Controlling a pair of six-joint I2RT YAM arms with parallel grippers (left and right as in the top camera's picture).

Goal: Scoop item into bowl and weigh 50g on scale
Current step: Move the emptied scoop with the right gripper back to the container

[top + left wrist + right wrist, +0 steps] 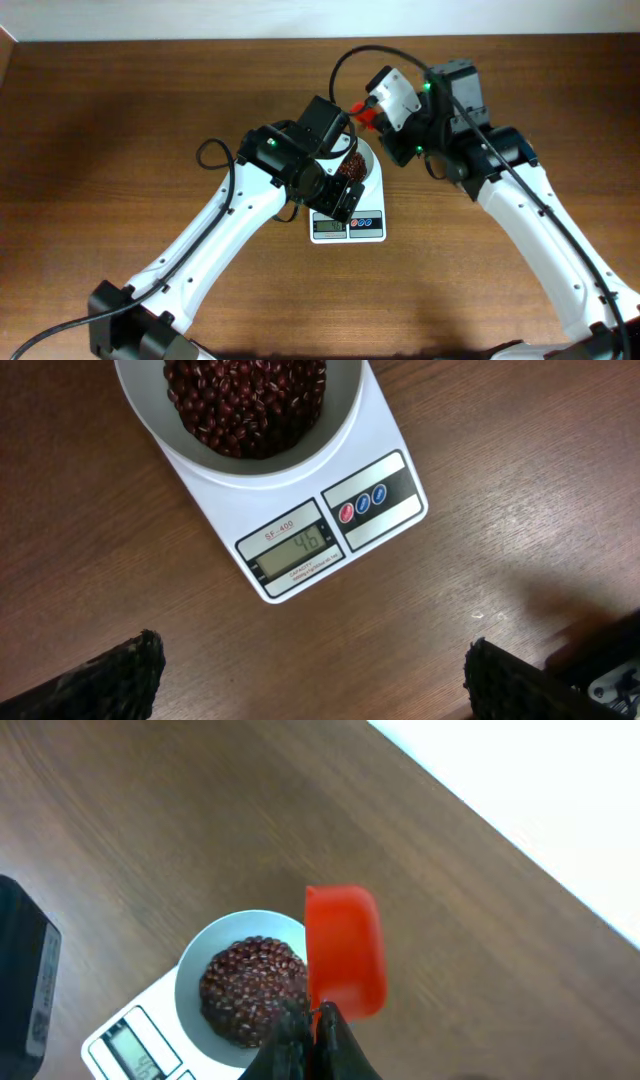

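brown wood-grain table [120, 120] fills the overhead view. the left arm [240, 200] bends in from below and its dark wrist covers most of the white bowl [368, 165]. a sliver of reddish-brown beans [350, 165] shows beside it. the scale [348, 227] sticks out from under the bowl. the right arm [520, 190] reaches in from the other side, with a bit of red scoop [362, 114] at its tip, just beyond the bowl.

the left wrist view alone gives the reading: the grey display [298, 546] shows 46, next to one red and two blue round buttons [363, 502]. the bowl stands on the scale's flat, round-cornered platform, heaped with glossy beans. the left gripper [315, 685] hovers over bare wood in front of the scale, its textured black fingers [110, 680] spread wide with nothing between them.

the right wrist view shows the scoop whole: smooth red plastic, rounded, hanging at the bowl's rim. the right gripper [315, 1030] is pinched together on its handle.
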